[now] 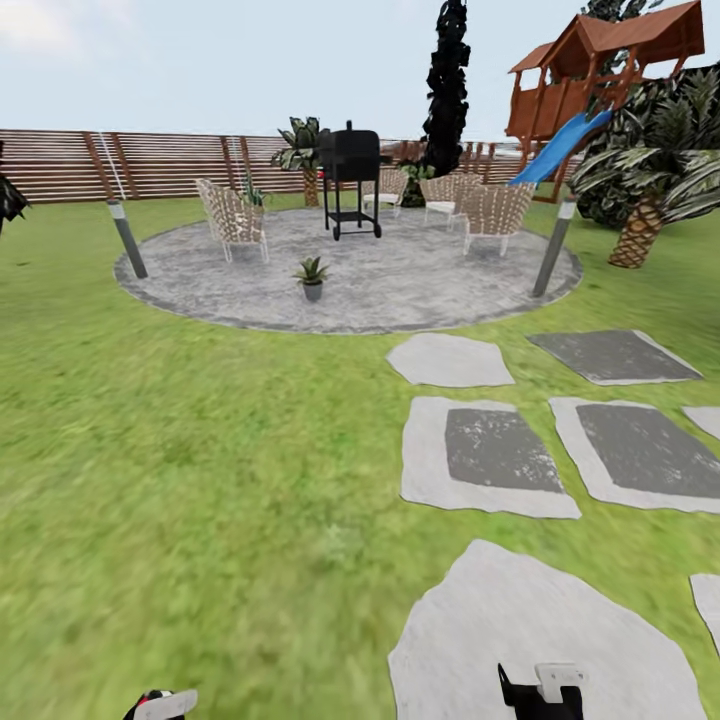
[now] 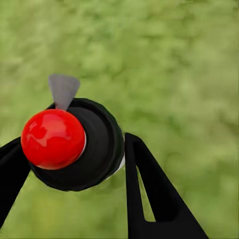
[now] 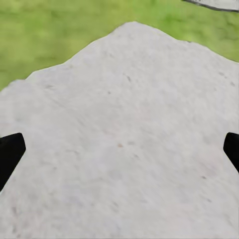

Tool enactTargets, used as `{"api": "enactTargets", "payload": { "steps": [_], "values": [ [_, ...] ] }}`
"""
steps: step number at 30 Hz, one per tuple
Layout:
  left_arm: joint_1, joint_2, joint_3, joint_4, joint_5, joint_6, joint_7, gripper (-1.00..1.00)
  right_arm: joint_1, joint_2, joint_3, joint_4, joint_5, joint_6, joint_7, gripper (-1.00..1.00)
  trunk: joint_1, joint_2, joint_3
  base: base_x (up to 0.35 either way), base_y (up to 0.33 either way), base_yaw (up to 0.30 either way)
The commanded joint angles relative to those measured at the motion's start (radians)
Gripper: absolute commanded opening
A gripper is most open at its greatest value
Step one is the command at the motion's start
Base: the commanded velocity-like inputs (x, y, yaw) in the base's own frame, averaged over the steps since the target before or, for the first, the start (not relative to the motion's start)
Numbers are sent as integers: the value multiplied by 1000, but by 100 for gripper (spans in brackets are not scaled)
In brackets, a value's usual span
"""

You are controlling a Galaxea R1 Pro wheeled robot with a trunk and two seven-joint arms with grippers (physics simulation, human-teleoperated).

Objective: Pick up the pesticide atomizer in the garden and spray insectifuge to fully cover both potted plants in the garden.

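Observation:
The pesticide atomizer (image 2: 94, 144) shows its round black spray head and red tip (image 2: 52, 138) end-on, over blurred grass. My left gripper (image 2: 74, 154) is shut on it, one black finger on each side. In the head view that gripper (image 1: 160, 705) sits at the bottom edge, low over the lawn. One potted plant (image 1: 312, 276), a small green rosette in a grey pot, stands far ahead on the round paved patio (image 1: 420, 285). My right gripper (image 3: 119, 152) is open and holds nothing above a pale stepping stone (image 3: 124, 99); it is also at the head view's bottom edge (image 1: 540, 692).
Ahead on the patio stand woven chairs (image 1: 232, 215), a black grill (image 1: 350, 180) and two grey bollard lamps (image 1: 128, 238) (image 1: 553, 248). Stepping stones (image 1: 490, 455) lie to the right in the lawn. A palm (image 1: 640, 225), a playhouse with a blue slide (image 1: 560, 145) and a slat fence (image 1: 160, 165) stand behind.

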Motion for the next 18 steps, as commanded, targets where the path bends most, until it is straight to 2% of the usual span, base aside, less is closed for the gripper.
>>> {"api": "enactTargets", "payload": {
  "steps": [1,8,18],
  "values": [
    [-1,0,-1,1,6,-4,-1,-100,-1,0,-9,1,10,-3,1,100,0,0,-1,334,157,3],
    [-1,0,-1,1,6,-4,-1,-100,-1,0,-9,1,10,-3,1,100,0,0,-1,334,150,1],
    [-1,0,-1,1,6,-4,-1,-100,-1,0,-8,1,10,-3,1,100,0,0,-1,334,89,0]
  ]
}}
